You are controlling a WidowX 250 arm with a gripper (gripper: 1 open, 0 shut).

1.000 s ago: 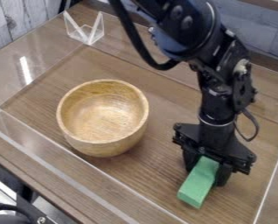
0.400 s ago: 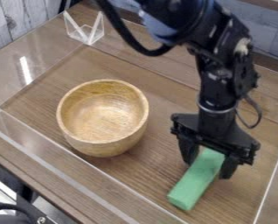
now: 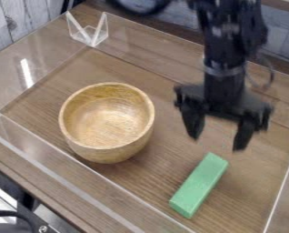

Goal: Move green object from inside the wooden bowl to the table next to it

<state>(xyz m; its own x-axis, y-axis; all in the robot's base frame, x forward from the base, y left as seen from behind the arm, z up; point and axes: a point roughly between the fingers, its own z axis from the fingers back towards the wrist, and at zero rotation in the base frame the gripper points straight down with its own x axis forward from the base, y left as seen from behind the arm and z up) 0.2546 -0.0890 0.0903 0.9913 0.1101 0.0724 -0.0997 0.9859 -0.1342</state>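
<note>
claw [image 3: 216,150] risen off green block [image 3: 199,186], fingers spread; block on table [image 3: 141,187].

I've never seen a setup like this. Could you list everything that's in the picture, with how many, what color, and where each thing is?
green block: one, bright green, lying flat on the table beside the bowl, in the lower right part of the picture
wooden bowl: one, light tan, on the table left of the middle, with nothing in it
table: one, brown wood grain, under the bowl and the block
clear wire-like or plastic piece: one, whitish, near the top left; I can't tell what it is
robot arm: one, black, coming in from the top
gripper: one, black, at the arm's end, above the table behind the block and apart from it
</note>
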